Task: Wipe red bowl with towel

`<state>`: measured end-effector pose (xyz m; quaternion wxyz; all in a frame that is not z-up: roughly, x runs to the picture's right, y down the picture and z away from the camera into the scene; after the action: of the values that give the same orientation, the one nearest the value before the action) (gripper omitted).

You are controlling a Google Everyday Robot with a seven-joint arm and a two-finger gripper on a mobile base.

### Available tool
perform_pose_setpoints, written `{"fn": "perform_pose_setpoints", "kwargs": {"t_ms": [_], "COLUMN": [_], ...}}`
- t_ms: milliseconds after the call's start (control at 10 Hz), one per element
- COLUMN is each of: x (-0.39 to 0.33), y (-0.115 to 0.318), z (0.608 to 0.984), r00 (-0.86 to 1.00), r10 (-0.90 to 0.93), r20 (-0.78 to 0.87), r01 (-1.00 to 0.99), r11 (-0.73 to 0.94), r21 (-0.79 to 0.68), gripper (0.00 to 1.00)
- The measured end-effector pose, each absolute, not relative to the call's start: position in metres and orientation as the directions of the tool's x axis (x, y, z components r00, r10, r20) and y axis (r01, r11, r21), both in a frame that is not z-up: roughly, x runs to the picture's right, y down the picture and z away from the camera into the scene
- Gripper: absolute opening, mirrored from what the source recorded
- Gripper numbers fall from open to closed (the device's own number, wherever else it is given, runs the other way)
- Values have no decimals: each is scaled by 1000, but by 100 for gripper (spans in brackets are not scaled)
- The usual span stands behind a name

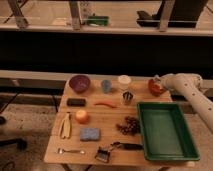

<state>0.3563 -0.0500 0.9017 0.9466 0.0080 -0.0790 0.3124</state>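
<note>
Hanging gripper (155,81) at red bowl (157,89), wooden table (111,118)

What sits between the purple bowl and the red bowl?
In the camera view, a blue cup and a white cup; the claw is at the red bowl.

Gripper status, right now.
Gripper: over the red bowl at the back right of the table; open, closed or holding something cannot be told.
</note>
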Motion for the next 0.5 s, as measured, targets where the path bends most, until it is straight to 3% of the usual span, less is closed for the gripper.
{"fn": "perform_pose_setpoints", "kwargs": {"t_ms": [500], "x": [329], "y": [-58], "z": [908], "r00": [820], "r10": [540], "r20": [187], "r01": [-539], "r11": [840], "r21": [-62], "gripper": [64]}}
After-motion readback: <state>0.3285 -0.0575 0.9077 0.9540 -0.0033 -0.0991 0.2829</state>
